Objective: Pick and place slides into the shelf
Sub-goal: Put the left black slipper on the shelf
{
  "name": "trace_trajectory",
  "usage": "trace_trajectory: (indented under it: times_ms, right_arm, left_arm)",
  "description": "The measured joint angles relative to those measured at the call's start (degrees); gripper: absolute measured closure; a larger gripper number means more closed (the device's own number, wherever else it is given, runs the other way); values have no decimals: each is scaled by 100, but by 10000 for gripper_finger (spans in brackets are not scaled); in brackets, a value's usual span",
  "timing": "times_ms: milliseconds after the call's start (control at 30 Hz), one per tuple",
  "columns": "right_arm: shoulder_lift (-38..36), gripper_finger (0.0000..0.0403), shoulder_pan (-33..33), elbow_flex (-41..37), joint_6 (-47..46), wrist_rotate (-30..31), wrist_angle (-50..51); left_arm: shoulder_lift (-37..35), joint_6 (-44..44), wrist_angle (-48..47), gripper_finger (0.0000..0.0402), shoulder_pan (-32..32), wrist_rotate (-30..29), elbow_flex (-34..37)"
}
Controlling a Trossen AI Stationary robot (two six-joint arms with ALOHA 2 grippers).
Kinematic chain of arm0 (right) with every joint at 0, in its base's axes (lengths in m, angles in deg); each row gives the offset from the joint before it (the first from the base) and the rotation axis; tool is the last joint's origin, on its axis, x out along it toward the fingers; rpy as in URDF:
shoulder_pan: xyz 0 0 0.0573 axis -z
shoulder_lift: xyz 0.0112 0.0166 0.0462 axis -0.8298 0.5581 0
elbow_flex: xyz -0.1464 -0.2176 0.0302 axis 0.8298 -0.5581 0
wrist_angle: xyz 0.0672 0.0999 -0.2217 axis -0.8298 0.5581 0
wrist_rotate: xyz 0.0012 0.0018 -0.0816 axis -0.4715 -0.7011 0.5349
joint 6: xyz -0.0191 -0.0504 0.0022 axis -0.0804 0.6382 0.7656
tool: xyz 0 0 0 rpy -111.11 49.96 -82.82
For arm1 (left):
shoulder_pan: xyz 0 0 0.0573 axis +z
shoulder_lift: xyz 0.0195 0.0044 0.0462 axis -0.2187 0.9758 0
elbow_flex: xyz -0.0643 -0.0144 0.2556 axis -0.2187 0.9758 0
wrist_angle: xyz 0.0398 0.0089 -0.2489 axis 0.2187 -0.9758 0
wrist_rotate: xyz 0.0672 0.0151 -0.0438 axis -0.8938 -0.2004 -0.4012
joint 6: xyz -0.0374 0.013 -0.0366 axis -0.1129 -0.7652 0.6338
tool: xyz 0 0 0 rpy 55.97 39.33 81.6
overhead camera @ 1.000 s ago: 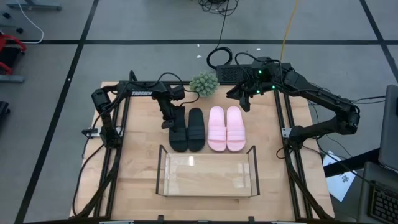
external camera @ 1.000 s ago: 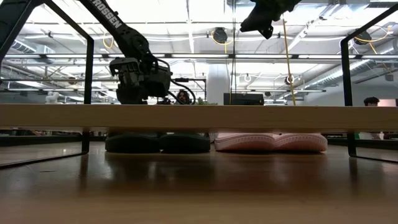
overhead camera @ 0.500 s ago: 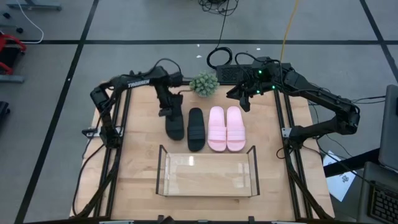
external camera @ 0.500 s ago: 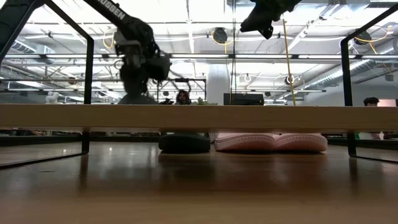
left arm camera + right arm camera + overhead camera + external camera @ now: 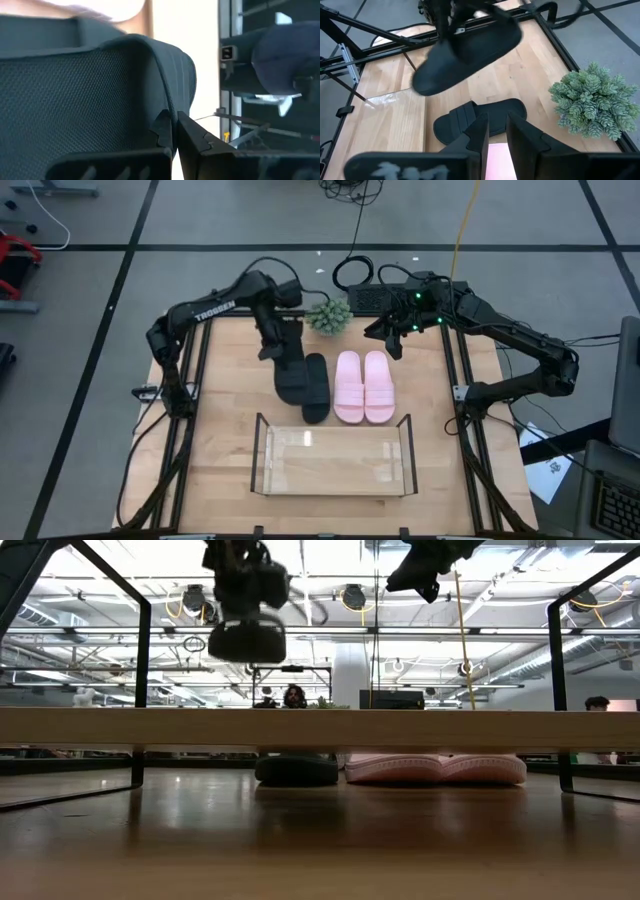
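Over the wooden table [image 5: 220,430], the left gripper [image 5: 272,345] is pinching one black slide [image 5: 292,375] clear of the surface, probably to carry it toward the clear shelf [image 5: 333,457], while its mate [image 5: 316,387] and the pink pair [image 5: 362,386] are lying just behind that shelf and the right gripper [image 5: 392,343], nearly closed and empty, is waiting beside the plant [image 5: 328,315].
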Motion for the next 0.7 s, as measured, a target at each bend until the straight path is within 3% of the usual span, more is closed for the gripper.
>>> trace_trajectory:
  times_ms: [200,567,700]
  right_arm:
    - [0,346,0,0,0,-2,0]
    - [-3,346,41,0,151,107,4]
    - [-4,346,141,0,312,528,4]
  left_arm:
    - [0,407,9,401,-927,629,-118]
    - [0,854,46,402,-1999,656,349]
    - [1,1273,721,402,-2213,691,693]
